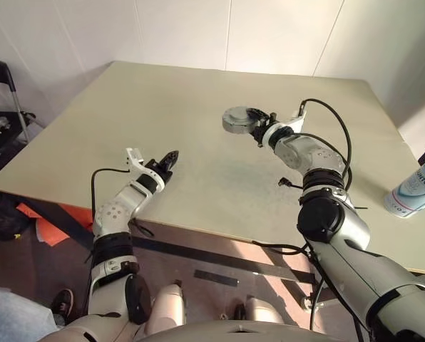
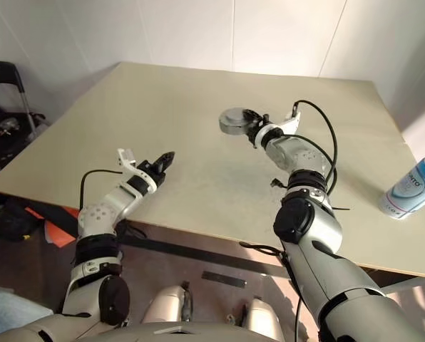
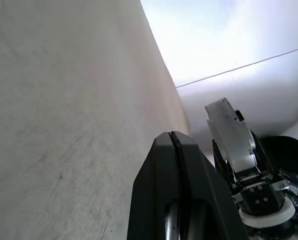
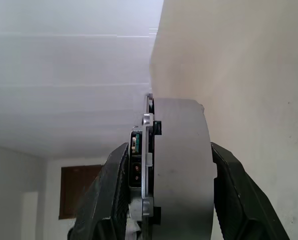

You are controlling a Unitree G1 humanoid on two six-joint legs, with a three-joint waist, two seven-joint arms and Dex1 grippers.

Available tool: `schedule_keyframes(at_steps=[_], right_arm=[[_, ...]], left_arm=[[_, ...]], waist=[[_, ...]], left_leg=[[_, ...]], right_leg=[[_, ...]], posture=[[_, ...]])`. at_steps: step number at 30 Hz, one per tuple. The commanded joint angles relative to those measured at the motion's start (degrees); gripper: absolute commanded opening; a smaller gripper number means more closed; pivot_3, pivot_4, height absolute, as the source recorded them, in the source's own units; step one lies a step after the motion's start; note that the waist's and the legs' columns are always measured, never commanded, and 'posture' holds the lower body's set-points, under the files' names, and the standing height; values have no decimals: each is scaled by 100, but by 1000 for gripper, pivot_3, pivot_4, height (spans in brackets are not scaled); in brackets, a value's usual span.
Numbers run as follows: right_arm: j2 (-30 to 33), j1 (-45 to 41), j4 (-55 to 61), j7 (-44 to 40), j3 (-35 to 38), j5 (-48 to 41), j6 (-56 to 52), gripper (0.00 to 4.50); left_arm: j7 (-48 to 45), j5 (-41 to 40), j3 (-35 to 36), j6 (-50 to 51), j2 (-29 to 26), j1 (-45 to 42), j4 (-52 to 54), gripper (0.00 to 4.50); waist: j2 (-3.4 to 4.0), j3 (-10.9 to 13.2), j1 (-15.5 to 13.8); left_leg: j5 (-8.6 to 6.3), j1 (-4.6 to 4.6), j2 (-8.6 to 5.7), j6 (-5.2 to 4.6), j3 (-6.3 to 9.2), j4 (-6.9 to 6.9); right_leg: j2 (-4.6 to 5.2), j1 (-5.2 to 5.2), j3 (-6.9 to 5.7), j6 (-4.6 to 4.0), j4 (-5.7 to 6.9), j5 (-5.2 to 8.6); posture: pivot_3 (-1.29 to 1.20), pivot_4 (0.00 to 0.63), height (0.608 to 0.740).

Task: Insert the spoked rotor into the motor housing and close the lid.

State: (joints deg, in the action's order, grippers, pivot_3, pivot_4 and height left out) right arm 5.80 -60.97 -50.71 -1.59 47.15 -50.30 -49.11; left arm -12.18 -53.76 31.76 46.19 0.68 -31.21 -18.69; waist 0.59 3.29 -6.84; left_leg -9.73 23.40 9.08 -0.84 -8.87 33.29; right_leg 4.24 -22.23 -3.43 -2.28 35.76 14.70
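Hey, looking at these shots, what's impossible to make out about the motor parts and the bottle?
- Motor housing: in the right wrist view it is edge-on between the right gripper fingers, so its inside is hidden.
- Spoked rotor and lid: whether either sits in the housing cannot be told; too small in the head views.
- Bottle: cut off by the picture edge, label too small to read.
- Left gripper: shut, apparently holding nothing.

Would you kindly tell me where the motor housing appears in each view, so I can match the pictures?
Left eye view: motor housing, centre, above the table, in the right gripper.
Right eye view, centre, same grip.
Left wrist view, lower right, edge-on.
Right wrist view, lower centre, edge-on between the fingers.
Shared landmark: the right gripper.
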Motion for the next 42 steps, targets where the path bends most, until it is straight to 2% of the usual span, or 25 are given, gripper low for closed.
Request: schedule_keyframes(at_steps=[1,7,10,19,32,35,38,39,42], right_arm=[[-188,9,688,-284,-516,-146,-522,2210],[-438,449,1459,-558,-1043,-381,-1408,2210],[-569,571,1723,-568,-1169,-420,-1566,2210],[-675,601,1931,-564,-1234,-521,-1612,2210],[-745,719,2150,-573,-1370,-522,-1625,2210],[-741,748,2168,-554,-1394,-505,-1617,2210],[-732,771,2182,-536,-1417,-503,-1612,2210],[-729,774,2181,-537,-1426,-509,-1609,2210],[-725,771,2165,-544,-1460,-505,-1588,2210]], left_arm=[[-44,-273,25,-57,22,-217,40,972],[-96,-640,-16,313,8,-224,73,3007],[-192,-1168,23,825,44,-167,158,4050],[-262,-1543,-19,1060,15,-177,-35,4050],[-496,-1220,-223,803,-9,-449,-641,4050],[-535,-1182,-254,741,-6,-442,-661,3434],[-575,-1165,-285,710,-1,-429,-660,2458],[-584,-1162,-291,705,-3,-427,-665,2329],[-590,-1140,-312,698,-3,-418,-681,2327]], waist=[[0,0,-2],[-5,3,-70],[-7,5,-71],[-9,6,-55],[-11,6,-48],[-11,7,-49],[-12,7,-50],[-12,7,-50],[-12,7,-48]], left_leg=[[0,-2,1,0,0,0],[-2,4,-1,-3,2,-1],[-2,4,-2,-2,3,-1],[16,-21,0,32,7,-8],[20,-20,-2,38,11,-9],[20,-19,-2,38,11,-10],[20,-18,-2,38,11,-10],[20,-18,-2,38,11,-9],[20,-20,-2,38,12,-9]], right_leg=[[0,0,0,0,0,0],[1,5,-6,2,-3,-1],[2,5,-7,6,-3,-3],[1,24,-7,13,-3,-8],[1,24,-7,22,-5,-14],[1,24,-7,22,-5,-14],[1,24,-7,22,-5,-14],[1,24,-7,22,-5,-14],[1,25,-7,22,-5,-14]], posture=[[0,0,740],[0,0,740],[0,0,740],[0,0,740],[0,0,740],[0,0,740],[0,0,740],[0,0,740],[0,0,740]])
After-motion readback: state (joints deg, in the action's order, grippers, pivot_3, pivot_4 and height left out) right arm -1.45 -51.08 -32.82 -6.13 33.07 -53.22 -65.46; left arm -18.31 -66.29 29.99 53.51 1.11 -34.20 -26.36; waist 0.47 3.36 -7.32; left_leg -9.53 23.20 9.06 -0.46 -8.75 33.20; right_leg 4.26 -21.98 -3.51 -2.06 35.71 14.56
